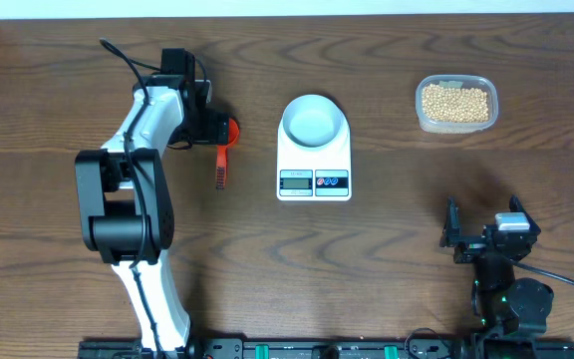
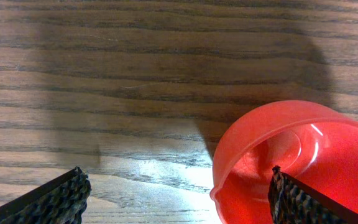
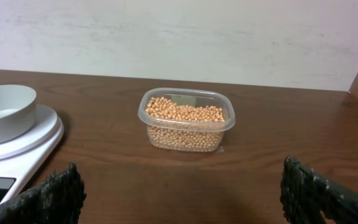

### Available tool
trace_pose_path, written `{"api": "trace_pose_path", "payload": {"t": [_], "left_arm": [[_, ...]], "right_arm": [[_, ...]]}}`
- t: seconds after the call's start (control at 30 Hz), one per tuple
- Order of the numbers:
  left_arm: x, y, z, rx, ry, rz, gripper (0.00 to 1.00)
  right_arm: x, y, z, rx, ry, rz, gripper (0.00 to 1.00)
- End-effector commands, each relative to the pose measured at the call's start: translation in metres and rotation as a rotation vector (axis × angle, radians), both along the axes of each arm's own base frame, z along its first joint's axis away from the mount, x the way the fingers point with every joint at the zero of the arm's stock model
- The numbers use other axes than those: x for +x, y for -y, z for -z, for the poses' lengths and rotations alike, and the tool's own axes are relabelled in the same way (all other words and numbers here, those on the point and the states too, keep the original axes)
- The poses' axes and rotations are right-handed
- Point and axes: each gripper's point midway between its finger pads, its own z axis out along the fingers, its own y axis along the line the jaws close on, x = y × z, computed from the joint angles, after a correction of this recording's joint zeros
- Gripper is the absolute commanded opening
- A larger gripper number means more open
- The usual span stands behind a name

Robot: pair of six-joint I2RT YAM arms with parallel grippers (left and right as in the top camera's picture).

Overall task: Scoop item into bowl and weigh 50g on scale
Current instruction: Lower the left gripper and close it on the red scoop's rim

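Observation:
Tan-yellow beans point(image 1: 455, 102) fill a clear plastic tub point(image 1: 422, 118) at the back right; they also show in the right wrist view point(image 3: 185, 112). The pale grey-white bowl point(image 1: 314, 120) stands empty on the white scale point(image 1: 314, 172), whose bowl point(image 3: 2, 112) and platform point(image 3: 23, 146) show at the left of the right wrist view. A red scoop point(image 1: 223, 158) lies left of the scale. My left gripper point(image 1: 210, 125) is open right over its cup point(image 2: 303, 155), one finger at the cup, the other on bare table point(image 2: 179, 199). My right gripper point(image 1: 481, 227) is open and empty point(image 3: 185, 193).
The brown wooden table point(image 1: 387, 249) carries everything. A pale wall point(image 3: 179, 37) rises behind the tub. The left arm's black and white body point(image 1: 128, 209) stretches over the table's left side.

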Motion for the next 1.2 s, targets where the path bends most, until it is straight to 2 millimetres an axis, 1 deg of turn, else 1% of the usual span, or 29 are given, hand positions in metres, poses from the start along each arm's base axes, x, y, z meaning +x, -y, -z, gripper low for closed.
{"api": "trace_pose_path", "payload": {"t": [0.0, 0.17, 1.17], "left_arm": [[0.006, 0.001, 0.001, -0.007, 0.006, -0.008, 0.94], [0.001, 0.001, 0.014, -0.006, -0.028, -0.008, 0.94], [0.001, 0.001, 0.015, -0.006, -0.030, -0.008, 0.94]], "right_arm": [[0.000, -0.002, 0.000, -0.013, 0.001, -0.010, 0.99], [0.000, -0.002, 0.000, -0.013, 0.001, -0.010, 0.99], [0.000, -0.002, 0.000, -0.013, 0.001, -0.010, 0.99]]}}
